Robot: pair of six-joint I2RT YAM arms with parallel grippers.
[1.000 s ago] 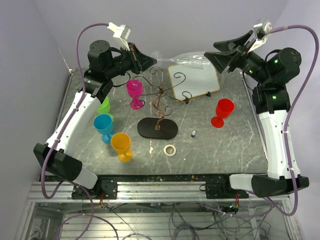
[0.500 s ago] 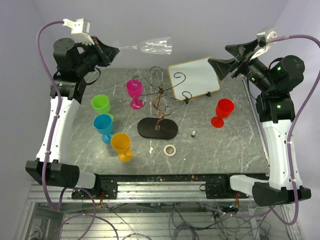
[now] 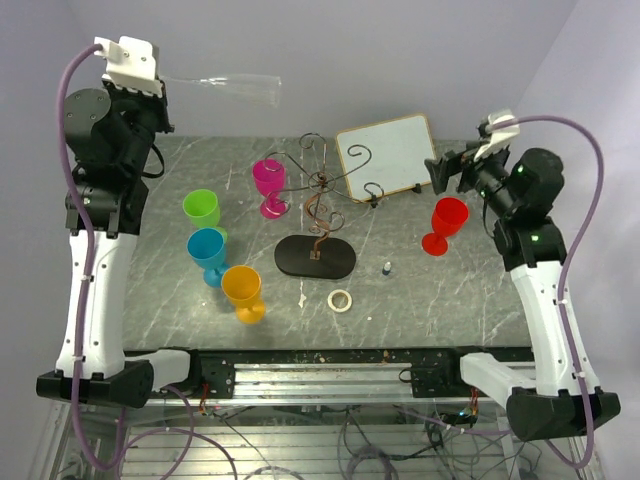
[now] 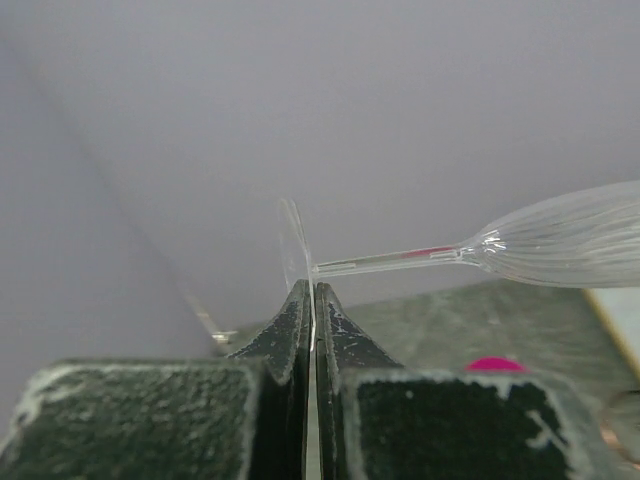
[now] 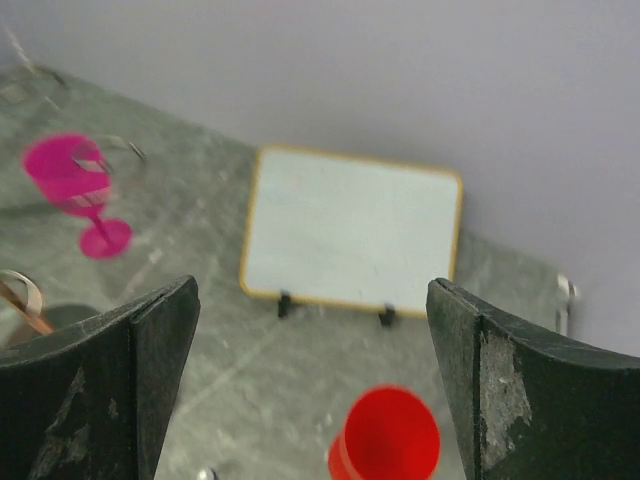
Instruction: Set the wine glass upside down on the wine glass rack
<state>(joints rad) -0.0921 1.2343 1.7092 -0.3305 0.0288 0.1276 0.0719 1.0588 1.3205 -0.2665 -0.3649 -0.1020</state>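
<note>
Top external view: left hand (image 3: 160,80) clamped tight on the disc foot of the wine glass (image 3: 235,86), held high, well behind and to the left of the wine glass rack (image 3: 318,215). Glass lies sideways, bowl pointing toward the rack's side. Left wrist view: fingers (image 4: 290,330) pinch the foot edge-on, stem level. Right hand (image 3: 441,170) spread wide, holding nothing, right of the rack, near the red cup (image 3: 447,218). Rack stands upright on the tabletop (image 3: 450,290).
</note>
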